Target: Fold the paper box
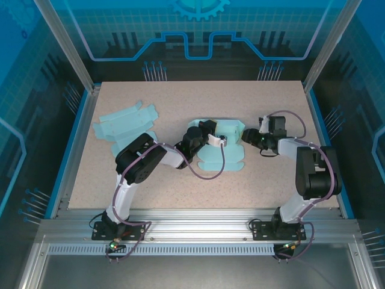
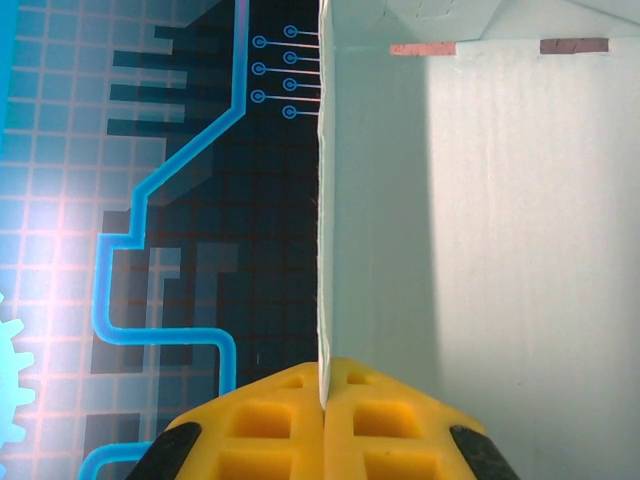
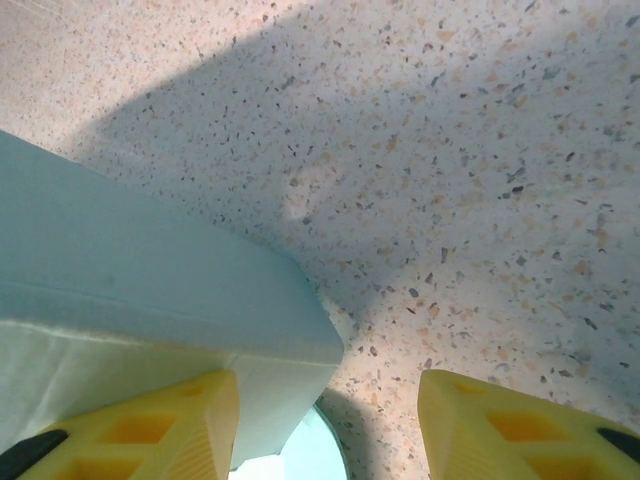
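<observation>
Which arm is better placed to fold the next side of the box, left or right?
Right, probably. The right gripper is open with a corner of the box between its fingers, free to lift that side. The left gripper is shut on the box's upright wall, steadying it.

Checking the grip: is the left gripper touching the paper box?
Touching. In the left wrist view, the left gripper is closed on the paper box, pinching its thin wall edge.

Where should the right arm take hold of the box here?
Grip the box by its right-end flap, coming from the right: it stands off the table as a raised edge the open right fingers can straddle, while the left gripper pinches the box's back wall.
</observation>
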Motion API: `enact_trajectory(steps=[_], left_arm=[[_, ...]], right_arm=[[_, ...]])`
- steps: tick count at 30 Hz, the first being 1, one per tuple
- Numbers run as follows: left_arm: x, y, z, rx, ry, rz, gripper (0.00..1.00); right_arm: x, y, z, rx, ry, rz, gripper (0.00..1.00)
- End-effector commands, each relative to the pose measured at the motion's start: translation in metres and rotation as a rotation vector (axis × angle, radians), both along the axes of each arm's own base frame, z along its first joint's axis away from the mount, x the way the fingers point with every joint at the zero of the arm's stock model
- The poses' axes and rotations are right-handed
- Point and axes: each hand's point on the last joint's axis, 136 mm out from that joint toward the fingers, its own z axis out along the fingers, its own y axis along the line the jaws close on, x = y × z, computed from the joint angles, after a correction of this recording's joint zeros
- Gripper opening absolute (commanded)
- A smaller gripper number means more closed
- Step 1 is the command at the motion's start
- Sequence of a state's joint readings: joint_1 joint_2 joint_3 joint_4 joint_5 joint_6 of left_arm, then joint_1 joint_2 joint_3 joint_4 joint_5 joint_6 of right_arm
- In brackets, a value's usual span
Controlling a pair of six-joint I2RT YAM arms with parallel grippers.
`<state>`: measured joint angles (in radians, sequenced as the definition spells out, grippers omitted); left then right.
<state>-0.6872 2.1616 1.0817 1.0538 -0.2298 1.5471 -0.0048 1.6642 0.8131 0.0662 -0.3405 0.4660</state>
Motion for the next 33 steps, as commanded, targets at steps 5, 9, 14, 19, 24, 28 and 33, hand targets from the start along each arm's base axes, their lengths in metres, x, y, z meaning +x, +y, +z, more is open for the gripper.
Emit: enact_trajectory(steps=[5,9,14,19,24,28,33], left_arm=[[-0.002,-0.006,-0.017,0.015,0.021,-0.037,0.00],[-0.001,-0.006,-0.019,0.022,0.023,-0.039,0.00],[-0.002,-0.007,-0.018,0.020,0.018,-0.042,0.00],[-0.001,-0.007,-0.017,0.020,0.014,-0.042,0.00],[-0.001,-0.007,-0.019,0.028,0.022,-0.042,0.00],[-0.001,-0.006,-0.018,0.024,0.018,-0.042,0.00],[-0.002,-0.007,-0.018,0.025,0.020,-0.048,0.00]], right_arm=[[0.004,0.018,0.008,0.002,-0.061,0.083,0.54],[0.002,0.029,0.009,-0.001,-0.082,0.113,0.58],[0.003,0.029,0.007,-0.021,-0.086,0.103,0.60],[0.011,0.033,0.008,-0.030,-0.089,0.110,0.60],[0.013,0.043,0.006,-0.048,-0.095,0.132,0.61],[0.010,0.046,0.006,-0.059,-0.106,0.131,0.62],[0.016,0.041,0.005,-0.085,-0.101,0.101,0.61]])
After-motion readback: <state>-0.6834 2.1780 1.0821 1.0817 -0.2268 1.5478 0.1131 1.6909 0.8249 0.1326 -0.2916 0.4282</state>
